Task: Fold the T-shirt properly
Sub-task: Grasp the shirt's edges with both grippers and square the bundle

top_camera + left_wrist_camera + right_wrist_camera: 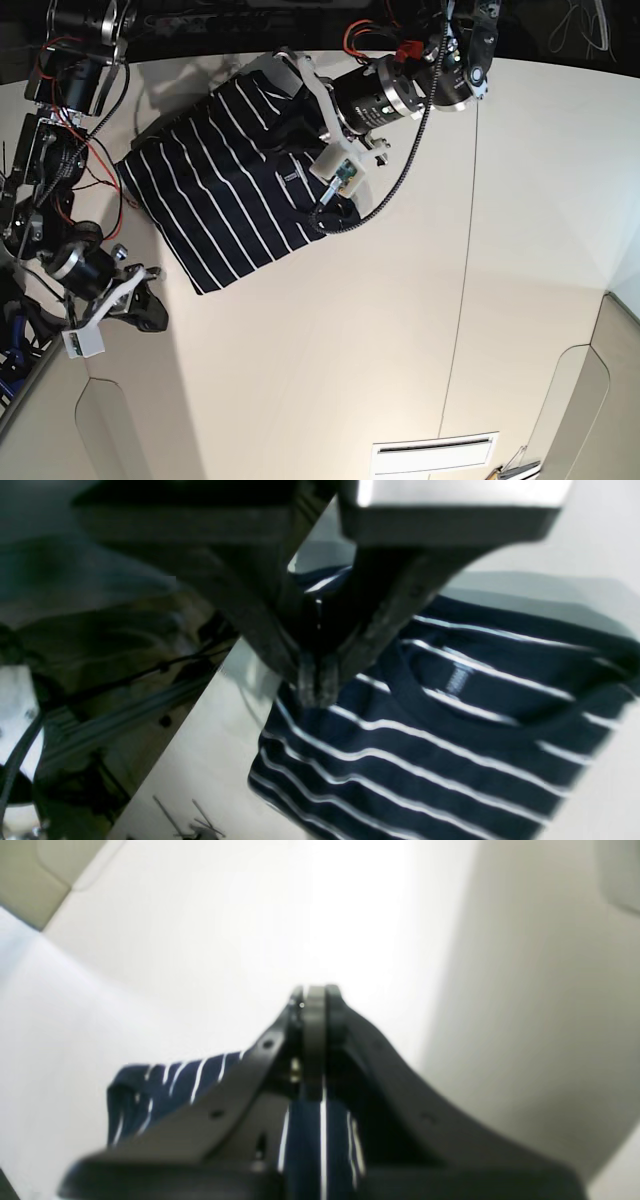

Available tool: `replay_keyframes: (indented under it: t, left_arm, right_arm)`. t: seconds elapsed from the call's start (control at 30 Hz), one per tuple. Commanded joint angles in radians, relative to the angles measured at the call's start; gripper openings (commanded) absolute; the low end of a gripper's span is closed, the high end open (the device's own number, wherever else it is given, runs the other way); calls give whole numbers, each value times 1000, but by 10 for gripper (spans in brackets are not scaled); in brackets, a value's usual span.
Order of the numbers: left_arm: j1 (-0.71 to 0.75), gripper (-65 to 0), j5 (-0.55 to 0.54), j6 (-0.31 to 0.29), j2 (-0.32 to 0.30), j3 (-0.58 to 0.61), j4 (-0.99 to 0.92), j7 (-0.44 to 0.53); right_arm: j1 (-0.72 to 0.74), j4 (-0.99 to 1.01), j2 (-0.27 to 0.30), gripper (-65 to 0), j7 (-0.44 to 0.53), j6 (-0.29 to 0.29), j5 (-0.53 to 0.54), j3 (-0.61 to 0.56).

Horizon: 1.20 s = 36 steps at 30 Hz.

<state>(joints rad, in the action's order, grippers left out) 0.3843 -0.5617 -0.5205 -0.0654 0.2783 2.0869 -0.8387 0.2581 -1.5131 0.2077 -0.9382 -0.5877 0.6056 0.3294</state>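
The shirt [225,180] lies partly folded, more folds probably left; whether the left gripper [316,682] pinches its cloth is unclear, and the right gripper [314,1000] pinches none.

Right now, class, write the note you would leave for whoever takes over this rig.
Left end effector: shut, tips at the collar-side edge of the dark navy white-striped cloth T-shirt; whether it pinches cloth is unclear.
Right end effector: shut, tips over the bare pale table, beside the shirt's lower corner.
Shirt: flat, collar up, a rough rectangle with no sleeves sticking out.
Done: apparently the sleeves are folded in.
Left: probably the lengthwise fold, then tidying.
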Motion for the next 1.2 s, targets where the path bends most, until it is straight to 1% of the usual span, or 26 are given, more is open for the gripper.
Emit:
replay_keyframes:
  t: [0.0,0.07,0.13,0.2,0.3,0.33,0.4,0.43,1.03,1.17]
  left_arm:
    - [-2,-650,-19,-3,19,4,-4,19]
    - [-3,-650,-18,-7,33,4,-43,17]
    - [-5,-650,-21,-7,35,4,-77,11]
    - [-5,-650,-22,-7,35,4,-108,11]
    - [-5,-650,-39,-11,35,5,-145,11]
    - [-5,-650,-53,-24,35,5,-155,11]
    - [-5,-650,-87,-60,37,5,-175,13]
    - [-6,-650,-89,-67,39,5,-183,14]
    - [-127,-650,-92,-67,37,5,-398,13]
    - [-165,-650,-92,-67,32,4,-428,-42]
  right_arm:
    - [41,26,8,-650,18,-5,19,4]
    - [74,113,8,-650,19,-5,25,4]
    - [102,196,8,-650,19,-18,23,4]
    - [121,270,8,-650,20,-19,23,4]
    - [130,344,8,-650,22,-20,23,4]
    - [129,354,7,-650,22,-23,23,3]
    - [127,363,7,-650,21,-23,23,3]
    - [127,363,7,-650,21,-23,23,3]
    - [126,363,5,-650,6,-22,23,2]
    - [126,363,6,-650,6,-22,23,2]
